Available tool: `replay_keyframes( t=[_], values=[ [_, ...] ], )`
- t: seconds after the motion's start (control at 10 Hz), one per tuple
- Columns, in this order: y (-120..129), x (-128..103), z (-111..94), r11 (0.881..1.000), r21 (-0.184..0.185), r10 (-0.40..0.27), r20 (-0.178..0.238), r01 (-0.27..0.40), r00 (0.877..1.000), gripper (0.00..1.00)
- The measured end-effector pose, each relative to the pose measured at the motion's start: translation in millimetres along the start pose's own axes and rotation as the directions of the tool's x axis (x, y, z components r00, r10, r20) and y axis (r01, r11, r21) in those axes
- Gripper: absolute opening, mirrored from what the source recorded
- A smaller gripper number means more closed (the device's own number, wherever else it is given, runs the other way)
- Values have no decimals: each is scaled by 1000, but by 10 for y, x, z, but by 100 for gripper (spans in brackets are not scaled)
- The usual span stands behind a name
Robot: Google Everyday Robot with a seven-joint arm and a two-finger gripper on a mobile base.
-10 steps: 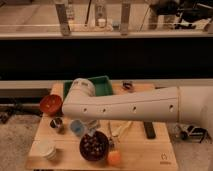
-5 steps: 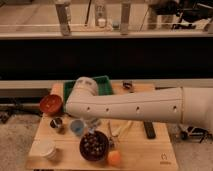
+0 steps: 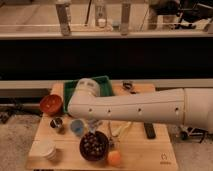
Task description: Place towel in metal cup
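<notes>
- The big white arm (image 3: 145, 111) stretched in from the right edge of the frame, right across the wooden table (image 3: 150, 156), with its rounded end sitting over the table's left half.
- The gripper (image 3: 95, 125) hung just under that rounded end, between the light blue cup (image 3: 77, 127) and the dark bowl (image 3: 94, 145). How its grasp stood could not be made out, since the arm shaded it.
- The metal cup (image 3: 56, 123), small and shiny with a dark inside, stood upright on the left side of the table. It was just left of the light blue cup and below the red-brown bowl (image 3: 51, 104), and it was apart from the gripper.
- A pale item (image 3: 121, 129) lay just under the arm at centre frame. Whether it was the towel could not be told.
- A green tray (image 3: 106, 84) sat at the back of the table, partly hidden behind the arm's end.
- At front left stood the white cup (image 3: 46, 150), and an orange ball-like thing (image 3: 114, 158) sat just right of the dark bowl.
- A black flat object (image 3: 149, 131) lay below the arm toward the right.
- There was a small printed mark (image 3: 162, 156) at the table's lower right corner, too small to read.
</notes>
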Motion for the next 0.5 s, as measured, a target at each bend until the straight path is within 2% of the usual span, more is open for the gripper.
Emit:
replay_keyframes(
  t=[0.5],
  values=[
    [-11, 42, 20, 1000, 15, -2, -17, 2, 1000, 1]
  ],
)
